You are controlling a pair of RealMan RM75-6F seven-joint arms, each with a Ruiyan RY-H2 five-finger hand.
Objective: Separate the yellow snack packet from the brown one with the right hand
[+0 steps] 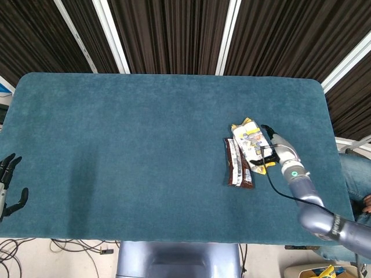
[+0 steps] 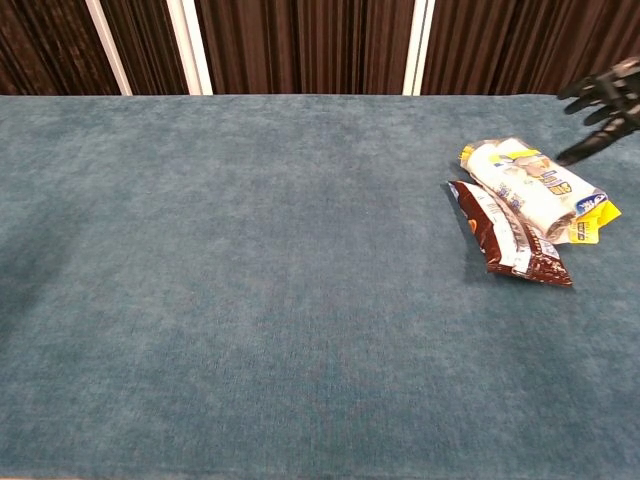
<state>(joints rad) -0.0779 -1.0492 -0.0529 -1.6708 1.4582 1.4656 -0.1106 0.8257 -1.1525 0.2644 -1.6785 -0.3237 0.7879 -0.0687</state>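
Note:
The yellow-and-white snack packet [image 1: 249,141] lies on the blue table [image 1: 139,156], right of centre, its left edge overlapping the brown packet [image 1: 237,165]. The chest view shows the same yellow packet [image 2: 530,185] and brown packet [image 2: 512,245]. My right hand [image 1: 272,145] hovers at the yellow packet's right side, fingers spread and holding nothing. In the chest view this right hand [image 2: 605,105] shows at the top right, above and beyond the packet, apart from it. My left hand [image 1: 7,188] is over the table's left front part, fingers apart and empty.
A dark slatted wall with white bars [image 1: 226,35] runs behind the table. The table's right edge [image 1: 333,139] is close to the packets. A cable [image 1: 290,194] trails along my right forearm.

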